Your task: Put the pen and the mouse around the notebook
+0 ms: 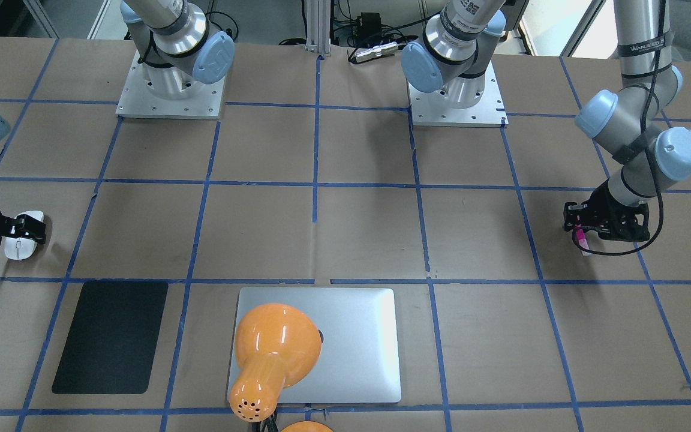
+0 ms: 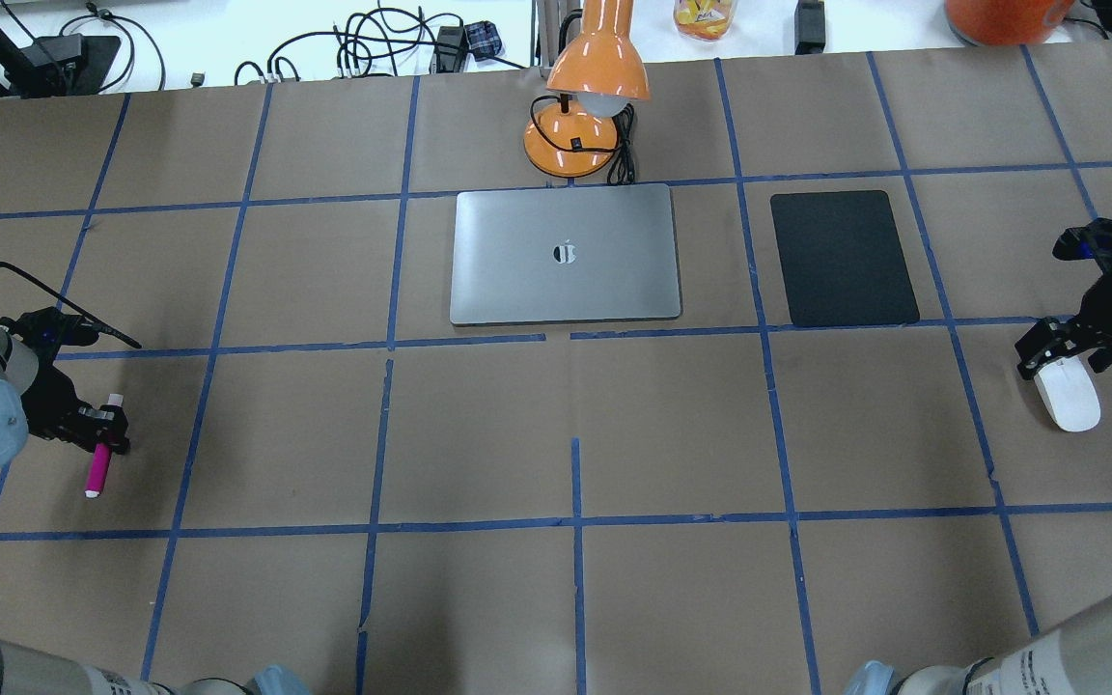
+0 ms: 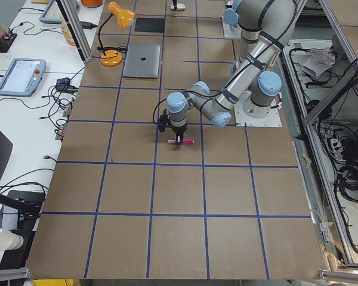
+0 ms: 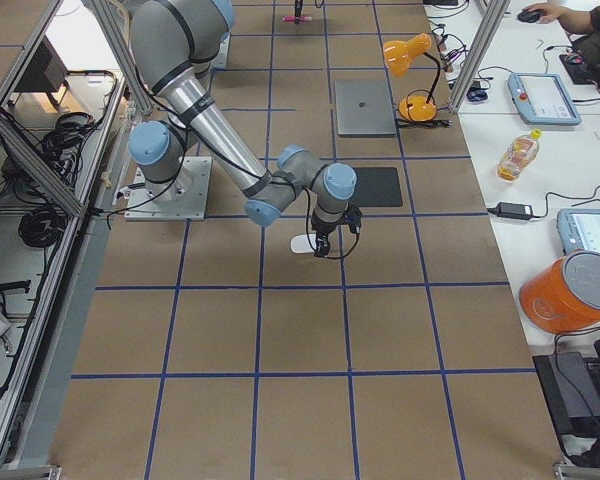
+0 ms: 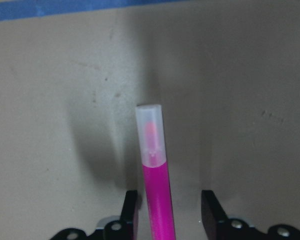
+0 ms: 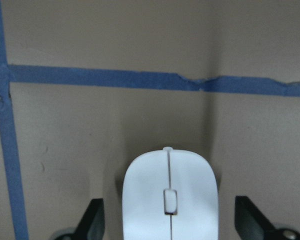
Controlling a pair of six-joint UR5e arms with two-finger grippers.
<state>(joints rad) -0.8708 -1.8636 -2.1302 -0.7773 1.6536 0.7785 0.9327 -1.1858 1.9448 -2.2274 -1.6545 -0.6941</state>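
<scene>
Overhead exterior view gives me the clearest layout. The short magenta-pink pen (image 2: 97,470) with the paler translucent cap lies flat on the brown paper-covered table (image 2: 672,425), at the robot's far left. Its long axis runs nearly straight away from the robot, a little slanted, and the pale cap end points to the far side.

The left gripper (image 2: 100,430) stands over the pen's body. On the left wrist camera I see its black fingers (image 5: 131,210) on both sides of the magenta barrel with paper visible in between. One finger is very near the barrel and the other is clearly apart, so the jaws are spread and hold nothing.

The small smooth white oval mouse (image 2: 1068,398) rests on the table at the robot's far right. Its long axis also runs about near-to-far, slightly slanted. On the right wrist camera its front, with the thin grey seam, points away from the lens towards a blue tape line. The right gripper (image 2: 1065,359) is over it, with its fingers (image 6: 94,220) wide apart and a gap on each side of the mouse, so nothing is gripped.

The large flat silver-grey metal notebook (image 2: 566,256) lies at the far middle, well apart from both things. A flat black rectangular mat (image 2: 844,259) lies beside it, and an orange desk lamp (image 2: 585,87) stands just behind it.
</scene>
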